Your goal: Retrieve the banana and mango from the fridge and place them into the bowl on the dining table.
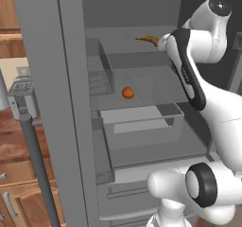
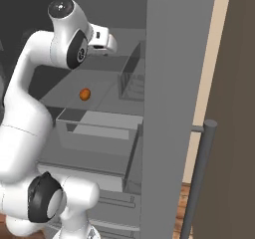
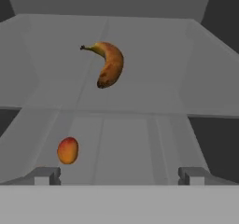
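The grey fridge stands open, and my arm reaches in at upper-shelf height. The banana, yellow-orange with brown ends, lies on the upper shelf ahead of my gripper and slightly left; it also peeks out beside my wrist. The mango, small and orange-red, rests on the glass shelf below, lower left of the gripper. My gripper is open, its fingertips far apart with nothing between them. The bowl and dining table are out of view.
A clear drawer juts out under the mango's shelf. The open door panels flank the arm, with clear bins and bar handles. Wooden cabinets stand at the left.
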{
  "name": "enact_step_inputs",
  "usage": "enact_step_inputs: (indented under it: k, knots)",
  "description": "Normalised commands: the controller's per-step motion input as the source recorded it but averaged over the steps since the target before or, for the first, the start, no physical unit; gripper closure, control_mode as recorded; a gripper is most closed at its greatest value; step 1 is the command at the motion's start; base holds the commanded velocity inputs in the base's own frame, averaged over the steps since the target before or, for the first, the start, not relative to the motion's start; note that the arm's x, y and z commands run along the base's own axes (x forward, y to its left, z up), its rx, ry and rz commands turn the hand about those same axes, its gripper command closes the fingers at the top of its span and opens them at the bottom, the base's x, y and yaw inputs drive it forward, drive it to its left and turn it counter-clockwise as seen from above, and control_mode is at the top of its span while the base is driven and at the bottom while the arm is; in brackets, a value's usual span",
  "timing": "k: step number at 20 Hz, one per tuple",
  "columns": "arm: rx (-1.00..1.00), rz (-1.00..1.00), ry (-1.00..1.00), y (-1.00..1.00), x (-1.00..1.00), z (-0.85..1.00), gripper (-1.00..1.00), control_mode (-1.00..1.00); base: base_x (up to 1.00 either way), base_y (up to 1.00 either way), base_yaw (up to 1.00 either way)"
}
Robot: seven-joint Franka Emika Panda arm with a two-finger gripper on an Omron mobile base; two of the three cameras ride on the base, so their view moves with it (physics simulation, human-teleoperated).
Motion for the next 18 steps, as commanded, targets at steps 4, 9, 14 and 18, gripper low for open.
enact_step_inputs:
  k: [4, 9, 14, 18]
  knots:
    - [0.01, 0.0, 0.01, 0.0, 0.8, 0.0, -1.0, -1.0, 0.0, 0.0, 0.0]
    - [0.0, 0.0, 0.03, 0.05, 0.8, 0.0, -1.0, -1.0, 0.0, 0.0, 0.0]
    - [0.0, 0.0, 0.04, 0.07, 0.73, 0.0, -1.0, -1.0, 0.0, 0.0, 0.0]
    - [0.0, 0.0, 0.04, 0.01, 0.66, 0.0, -1.0, -1.0, 0.0, 0.0, 0.0]
